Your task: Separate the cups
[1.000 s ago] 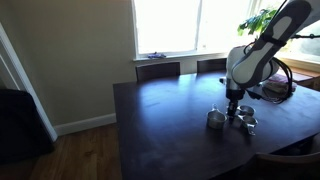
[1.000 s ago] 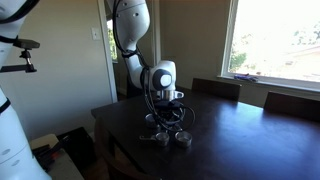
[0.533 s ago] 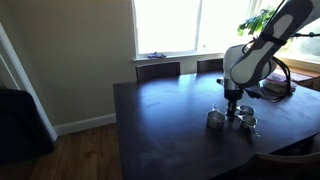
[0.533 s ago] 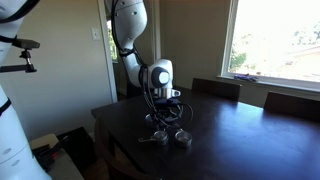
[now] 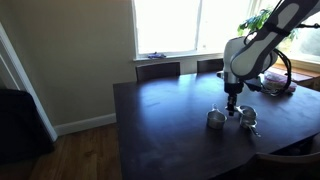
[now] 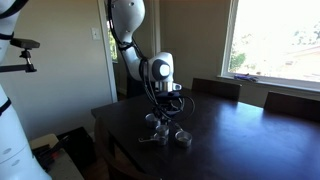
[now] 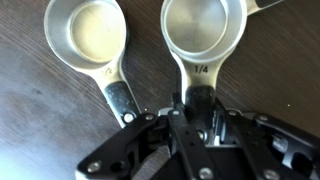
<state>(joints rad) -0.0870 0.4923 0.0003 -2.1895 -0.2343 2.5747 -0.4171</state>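
In the wrist view two shiny silver measuring cups are side by side: one on the dark table at the left (image 7: 88, 35) and one stamped 1/4 held up at the right (image 7: 205, 35). My gripper (image 7: 193, 105) is shut on the black-tipped handle of the 1/4 cup. In both exterior views the gripper (image 5: 232, 104) (image 6: 165, 110) points straight down over the group of cups (image 5: 246, 121) (image 6: 155, 122). A larger cup stands apart beside them (image 5: 215, 120) (image 6: 183, 139). The held cup is off the table.
The dark wooden table (image 5: 160, 120) (image 6: 255, 140) has chairs at its far side (image 5: 158, 70) (image 6: 215, 88). A tangle of cables (image 5: 280, 88) lies near the window edge. A bright window and a plant (image 5: 262, 20) are behind.
The arm has risen a little above the cups while staying over the same spot. The cups on the table have not visibly shifted.
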